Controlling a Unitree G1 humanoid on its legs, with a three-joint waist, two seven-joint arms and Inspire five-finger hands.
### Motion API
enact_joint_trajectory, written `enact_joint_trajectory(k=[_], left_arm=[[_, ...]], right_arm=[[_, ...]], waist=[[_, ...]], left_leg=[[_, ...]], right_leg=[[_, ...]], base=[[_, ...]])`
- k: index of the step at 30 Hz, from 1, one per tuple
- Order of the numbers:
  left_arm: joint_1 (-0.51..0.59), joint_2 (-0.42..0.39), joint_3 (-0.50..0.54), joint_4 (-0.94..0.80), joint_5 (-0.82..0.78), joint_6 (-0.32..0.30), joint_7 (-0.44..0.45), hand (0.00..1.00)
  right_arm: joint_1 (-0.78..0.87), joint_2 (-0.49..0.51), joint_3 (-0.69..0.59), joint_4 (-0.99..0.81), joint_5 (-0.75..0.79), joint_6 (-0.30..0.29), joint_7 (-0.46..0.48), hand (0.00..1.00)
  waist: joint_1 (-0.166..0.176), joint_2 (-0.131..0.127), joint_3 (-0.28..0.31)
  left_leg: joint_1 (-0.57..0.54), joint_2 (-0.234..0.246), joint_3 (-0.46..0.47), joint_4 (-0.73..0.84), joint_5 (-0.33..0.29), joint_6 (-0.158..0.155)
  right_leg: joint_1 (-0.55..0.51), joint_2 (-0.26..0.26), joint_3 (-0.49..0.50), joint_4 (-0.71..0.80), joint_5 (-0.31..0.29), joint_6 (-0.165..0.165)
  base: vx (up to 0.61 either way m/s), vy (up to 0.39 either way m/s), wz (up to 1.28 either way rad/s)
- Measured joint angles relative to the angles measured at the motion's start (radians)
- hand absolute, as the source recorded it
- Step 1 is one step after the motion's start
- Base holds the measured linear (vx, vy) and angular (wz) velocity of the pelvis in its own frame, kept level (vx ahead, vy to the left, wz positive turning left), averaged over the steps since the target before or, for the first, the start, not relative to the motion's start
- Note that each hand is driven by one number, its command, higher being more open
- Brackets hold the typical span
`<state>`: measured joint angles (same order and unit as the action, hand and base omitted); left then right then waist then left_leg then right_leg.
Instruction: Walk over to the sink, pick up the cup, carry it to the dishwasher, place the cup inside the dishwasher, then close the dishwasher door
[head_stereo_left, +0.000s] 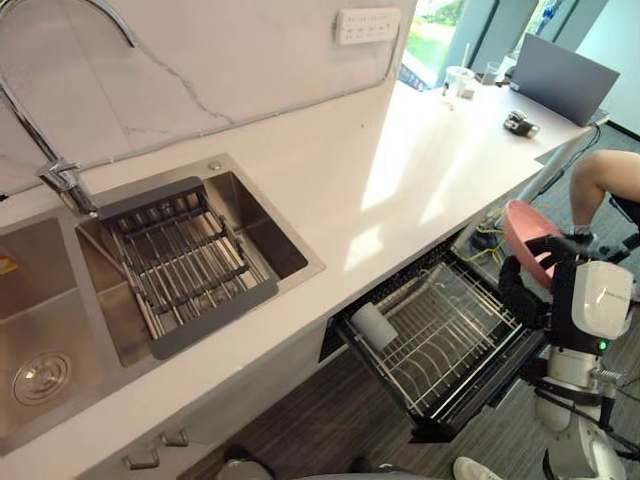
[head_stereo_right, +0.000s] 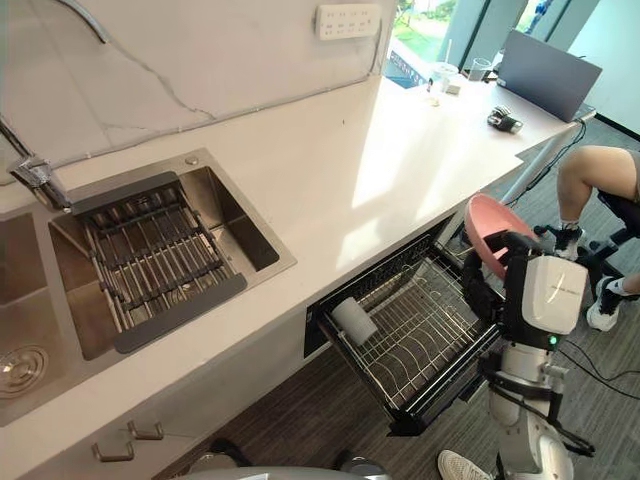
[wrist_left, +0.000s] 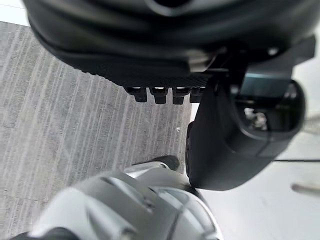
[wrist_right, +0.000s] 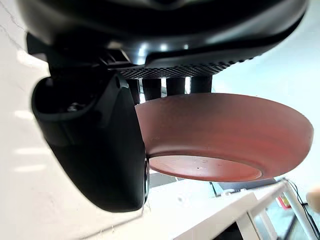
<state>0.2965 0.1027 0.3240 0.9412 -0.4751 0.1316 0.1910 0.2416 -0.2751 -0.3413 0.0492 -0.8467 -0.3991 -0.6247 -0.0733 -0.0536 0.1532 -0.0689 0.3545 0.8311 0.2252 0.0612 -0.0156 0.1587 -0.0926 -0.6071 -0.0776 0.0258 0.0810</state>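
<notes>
The right hand (wrist_right: 95, 150) is clamping the tilted pink bowl (wrist_right: 225, 130) between thumb and fingers at the right end of the pulled-out dishwasher rack (head_stereo_right: 420, 340), which is lying lower and leftward of it, while the left hand (wrist_left: 220, 140), seemingly slack, is hanging idle.

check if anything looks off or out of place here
The right hand holds a pink bowl, not a cup, beside the pulled-out dishwasher rack. A white cylinder, maybe a cup, lies on its side at the rack's sink-side end.
</notes>
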Motion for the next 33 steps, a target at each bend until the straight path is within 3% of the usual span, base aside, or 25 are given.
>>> enact_joint_trajectory(k=[4,9,13,19,24,27,33], left_arm=[[0.009,-0.017,0.0,0.008,0.012,0.016,-0.003,1.0],[0.01,-0.027,-0.031,0.007,0.058,0.018,-0.005,1.0],[0.0,-0.004,-0.101,0.007,0.127,0.018,-0.006,1.0],[-0.072,0.002,-0.138,0.002,0.14,0.083,0.067,1.0],[-0.134,0.006,-0.137,0.001,0.141,0.149,0.088,1.0],[-0.175,0.0,-0.136,0.003,0.143,0.158,0.088,1.0],[-0.218,-0.008,-0.137,0.003,0.158,0.147,0.085,1.0]], right_arm=[[0.01,0.012,0.03,-0.001,0.002,0.011,0.031,0.0],[0.008,0.036,0.055,0.016,0.033,0.065,0.044,0.0],[-0.053,-0.013,0.054,0.174,0.077,0.108,0.04,0.0],[-0.189,-0.109,0.092,0.3,0.161,0.19,0.041,0.0],[-0.37,-0.119,0.117,0.401,0.268,0.286,0.045,0.0],[-0.461,-0.158,0.161,0.461,0.295,0.333,0.059,0.0],[-0.53,-0.163,0.224,0.499,0.315,0.343,0.054,0.0]], waist=[[-0.002,0.012,0.013],[0.002,0.02,0.032],[0.001,0.037,0.048],[0.002,0.088,0.107],[0.013,0.115,0.179],[0.032,0.139,0.24],[0.036,0.147,0.276]], left_leg=[[0.001,-0.006,-0.001,0.001,-0.004,0.003],[0.001,-0.009,-0.009,-0.001,-0.007,0.006],[0.002,-0.017,-0.009,-0.002,-0.007,0.015],[-0.039,-0.025,-0.035,0.003,-0.001,0.025],[-0.089,-0.035,-0.113,0.01,0.009,0.025],[-0.113,-0.057,-0.164,0.0,0.057,0.027],[-0.157,-0.094,-0.196,-0.047,0.155,0.02]], right_leg=[[0.002,-0.005,0.0,0.0,0.002,0.004],[0.009,-0.008,-0.006,-0.007,0.001,0.002],[0.01,-0.015,-0.007,-0.009,0.001,0.001],[-0.032,-0.021,-0.005,-0.009,0.005,-0.003],[-0.07,-0.027,-0.005,-0.003,0.022,-0.005],[-0.11,-0.055,0.003,0.03,0.019,-0.001],[-0.214,-0.112,0.024,0.141,-0.029,-0.006]], base=[[0.01,0.046,0.03],[0.03,0.027,0.04],[0.05,0.026,0.01],[0.04,0.026,-0.02],[0.05,0.01,0.0],[0.06,0.013,-0.09],[0.05,0.025,-0.03]])
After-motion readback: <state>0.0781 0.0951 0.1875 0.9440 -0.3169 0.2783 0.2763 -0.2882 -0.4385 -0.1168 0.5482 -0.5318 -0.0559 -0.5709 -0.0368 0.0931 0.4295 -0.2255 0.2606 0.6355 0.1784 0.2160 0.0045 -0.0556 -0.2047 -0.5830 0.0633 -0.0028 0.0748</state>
